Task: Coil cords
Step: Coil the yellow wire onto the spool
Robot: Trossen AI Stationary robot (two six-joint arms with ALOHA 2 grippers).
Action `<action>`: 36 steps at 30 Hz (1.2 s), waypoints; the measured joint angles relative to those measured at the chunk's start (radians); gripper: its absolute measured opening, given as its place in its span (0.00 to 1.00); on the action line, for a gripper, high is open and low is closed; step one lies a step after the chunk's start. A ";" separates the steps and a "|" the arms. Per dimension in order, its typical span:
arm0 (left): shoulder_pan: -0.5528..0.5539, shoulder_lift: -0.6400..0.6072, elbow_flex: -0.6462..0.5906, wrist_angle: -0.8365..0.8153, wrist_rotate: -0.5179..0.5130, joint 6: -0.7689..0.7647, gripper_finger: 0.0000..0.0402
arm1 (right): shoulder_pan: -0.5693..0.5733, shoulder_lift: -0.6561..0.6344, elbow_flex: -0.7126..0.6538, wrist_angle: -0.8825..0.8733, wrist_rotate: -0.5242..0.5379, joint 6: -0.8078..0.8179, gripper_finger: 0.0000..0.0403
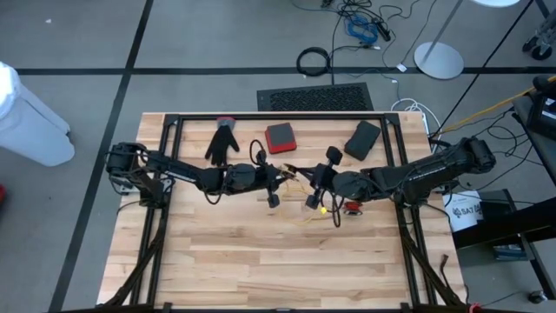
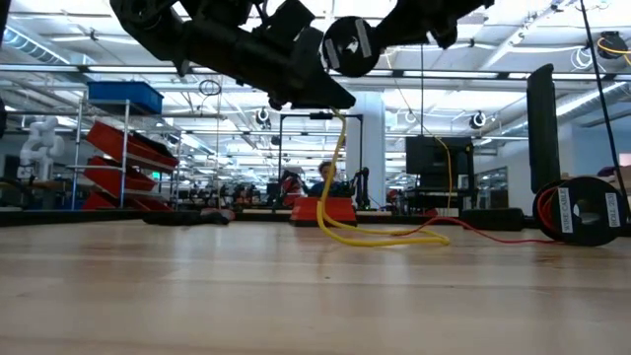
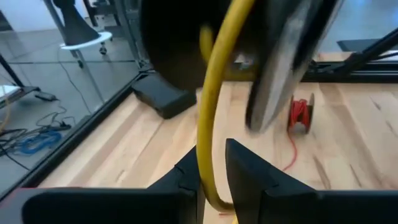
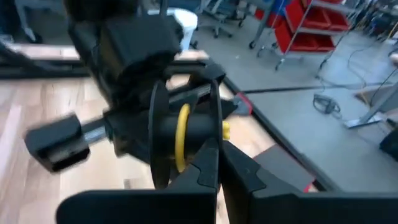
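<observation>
From above, two arms meet over the middle of the bench (image 1: pixel 234 261); the left tool (image 1: pixel 276 181) and right tool (image 1: pixel 314 186) hang near each other, with one yellow cord (image 1: pixel 323 209) below them, one black glove (image 1: pixel 222 141), one red box (image 1: pixel 281 136) and one dark block (image 1: pixel 362 139) behind. The low view shows the yellow cord (image 2: pixel 340 148) hanging to loops on the bench, beside one red-wire spool (image 2: pixel 582 209). In the left wrist view, the left tool (image 3: pixel 214 177) stands slightly parted around the yellow cord (image 3: pixel 211 118). In the right wrist view, the right tool (image 4: pixel 219 163) is clenched at a black reel (image 4: pixel 186 134) wound with yellow.
</observation>
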State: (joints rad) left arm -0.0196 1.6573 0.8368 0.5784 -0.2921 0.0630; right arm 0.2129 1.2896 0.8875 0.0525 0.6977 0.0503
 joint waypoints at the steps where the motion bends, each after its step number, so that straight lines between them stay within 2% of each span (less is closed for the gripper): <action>1: 0.000 0.000 0.000 0.003 -0.002 0.001 0.16 | -0.001 -0.012 0.000 0.000 0.016 -0.009 0.00; 6: 0.000 0.001 0.000 0.076 -0.049 0.027 0.16 | -0.002 -0.074 0.000 -0.002 0.067 -0.045 0.00; 15: 0.000 0.001 -0.046 0.259 -0.052 0.032 0.16 | -0.001 -0.161 0.000 -0.008 0.097 -0.101 0.00; 27: 0.001 0.003 -0.057 0.278 -0.047 0.004 0.16 | -0.002 -0.192 0.001 -0.010 0.097 -0.123 0.00; 36: 0.011 0.111 -0.057 0.368 -0.023 -0.084 0.16 | -0.002 -0.192 0.002 0.008 0.123 -0.147 0.00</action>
State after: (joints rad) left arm -0.0086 1.7679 0.7799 0.9461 -0.3152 -0.0210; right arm 0.2111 1.0973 0.8890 0.0601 0.8204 -0.0963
